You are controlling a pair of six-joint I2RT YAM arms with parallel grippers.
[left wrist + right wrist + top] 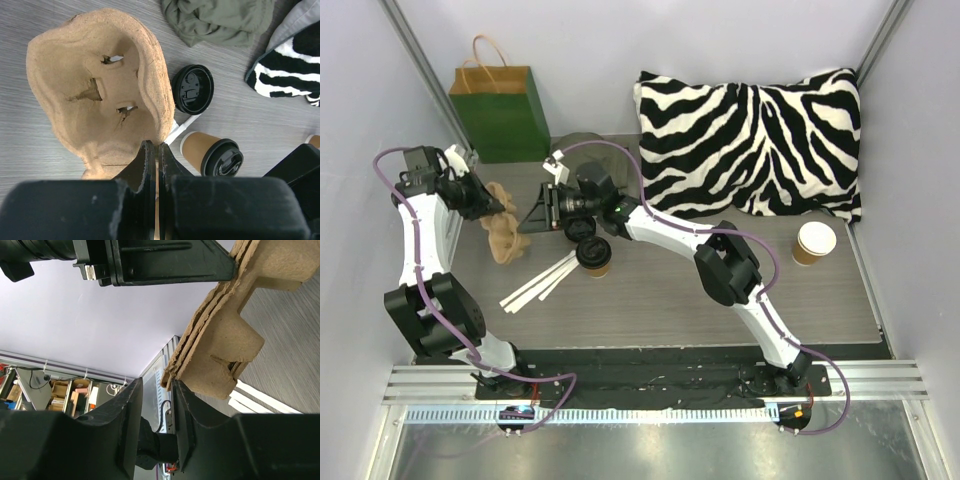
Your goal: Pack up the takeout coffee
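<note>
The takeout coffee (594, 256), a tan cup with a black lid, stands upright near the table's middle. The tan pulp cup tray (503, 238) hangs tilted above the table's left side. My left gripper (490, 208) is shut on its rim (157, 146), with the tray's hollows (95, 90) facing the left wrist camera. My right gripper (532, 215) is at the tray's opposite edge. Its jaws (157, 382) stand apart, and the tray's layered corner (225, 345) sits at the tips, touching one finger.
A loose black lid (193, 89) lies beside the coffee. White strips (540, 282) lie under the tray. A lidless tan cup (814, 242) stands at the right. A green paper bag (500, 110) stands at the back left, with a zebra pillow (750, 140) to its right.
</note>
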